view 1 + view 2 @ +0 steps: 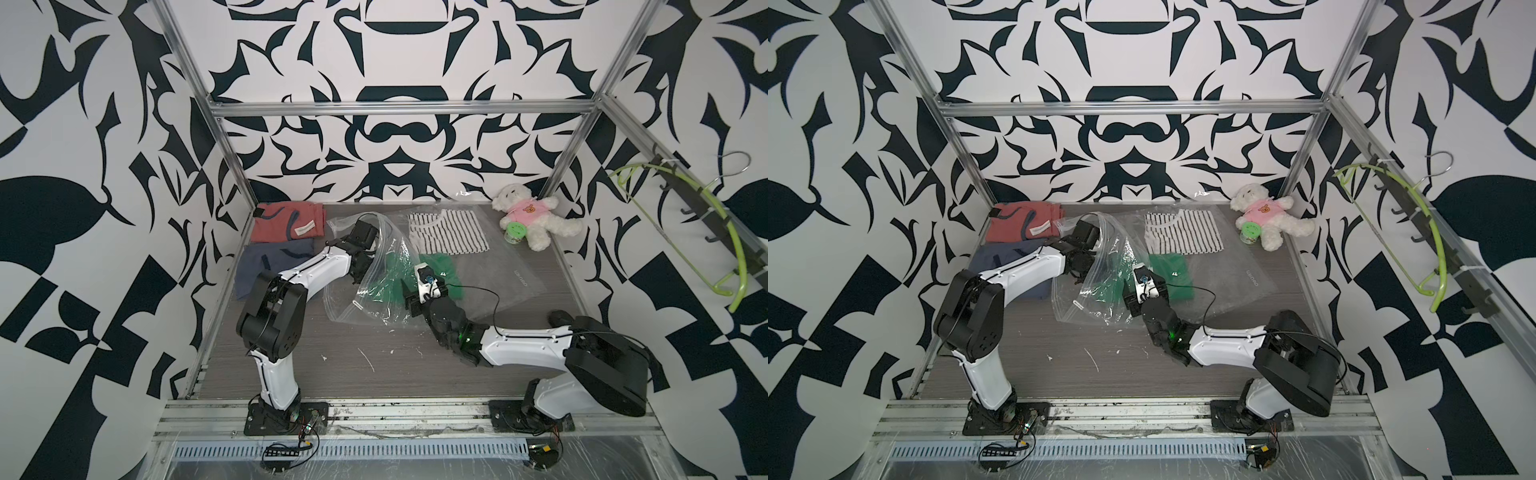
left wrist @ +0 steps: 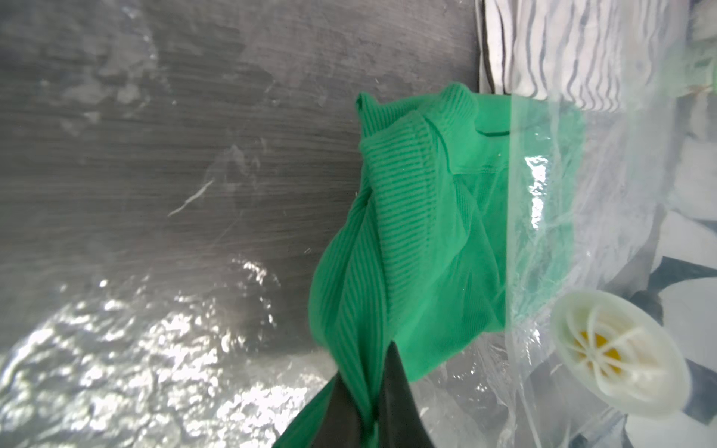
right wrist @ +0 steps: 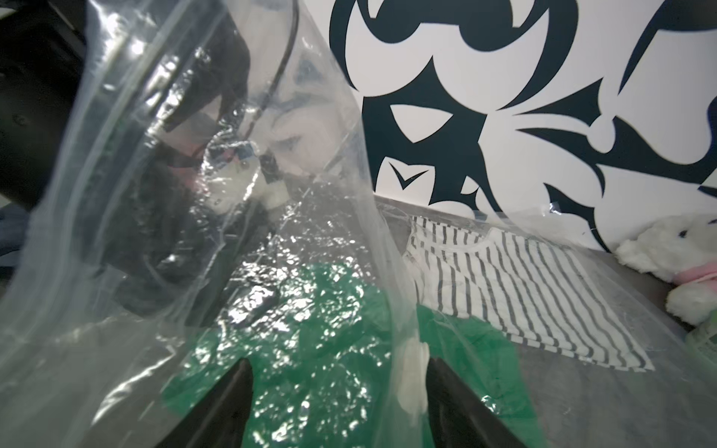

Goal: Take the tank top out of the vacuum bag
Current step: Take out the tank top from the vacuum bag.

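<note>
So on the far left there's a folded rust-red garment (image 1: 286,222) and a folded blue one (image 1: 270,262), both out of the way, no worries there. The left claw (image 2: 366,372) is pushed inside the big clear crinkly plastic vacuum bag (image 1: 365,307) and is clamped shut on a bunched edge of the green ribbed tank top (image 2: 419,217). As far as I can tell the top sits mostly inside the bag on the grey wood-grain counter (image 1: 374,365), though its right end may poke past the plastic. The bag is draped over that wrist, so my worry is that a pull just drags the whole bag along with it. The round white valve disc (image 2: 617,353) is close by and could snag the fabric too. The right claw (image 3: 338,362) is wide open, with bag film between its jaws, so it's pinning nothing. If it closes carelessly it might pinch green fabric through the plastic and fight the left arm. The white-and-black striped top (image 1: 446,232) butts up against the green one and could get shoved. The white teddy bear (image 1: 532,220) is well clear.
</note>
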Motion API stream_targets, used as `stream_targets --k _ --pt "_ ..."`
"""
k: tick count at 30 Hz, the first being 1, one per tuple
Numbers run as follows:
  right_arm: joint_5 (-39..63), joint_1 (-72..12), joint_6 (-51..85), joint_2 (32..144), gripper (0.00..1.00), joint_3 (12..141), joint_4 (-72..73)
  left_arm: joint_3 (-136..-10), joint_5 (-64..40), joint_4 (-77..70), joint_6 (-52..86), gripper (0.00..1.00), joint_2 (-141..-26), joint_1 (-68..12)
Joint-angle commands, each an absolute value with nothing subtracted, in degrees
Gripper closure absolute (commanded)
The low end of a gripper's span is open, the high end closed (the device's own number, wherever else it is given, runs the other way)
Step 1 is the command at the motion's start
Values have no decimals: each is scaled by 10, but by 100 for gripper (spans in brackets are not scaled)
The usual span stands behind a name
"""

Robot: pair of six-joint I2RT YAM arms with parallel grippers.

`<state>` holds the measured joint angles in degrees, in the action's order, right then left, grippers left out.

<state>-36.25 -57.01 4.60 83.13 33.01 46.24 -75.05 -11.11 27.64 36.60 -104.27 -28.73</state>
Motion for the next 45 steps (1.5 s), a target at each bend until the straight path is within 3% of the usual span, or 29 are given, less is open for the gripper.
stream_targets --k 1,7,13,17,23,26,31,39,42,45 --pt "-390 -568 52 807 26 326 490 -733 -103 294 360 100 -1029 -277" --pt "-415 -547 79 793 22 334 449 -702 -95 275 363 100 -1048 -269" --pt "-334 -445 235 754 23 347 291 -689 -68 274 360 100 -1034 -269" --pt "-309 -385 264 740 23 390 183 -700 -60 294 350 100 -1009 -265" --pt "-126 -204 324 755 22 510 -55 -687 -64 315 347 100 -965 -255" --pt "-97 -123 338 769 22 541 -132 -665 -67 295 346 100 -938 -251" --pt "-90 -17 365 794 23 555 -188 -649 -72 282 339 100 -940 -247" --pt "-73 88 364 884 23 569 -230 -599 -47 268 343 100 -903 -229" --pt "-28 85 367 876 28 557 -198 -595 -50 264 341 100 -884 -222" --pt "53 17 359 857 36 536 -108 -606 -51 272 341 100 -879 -221"
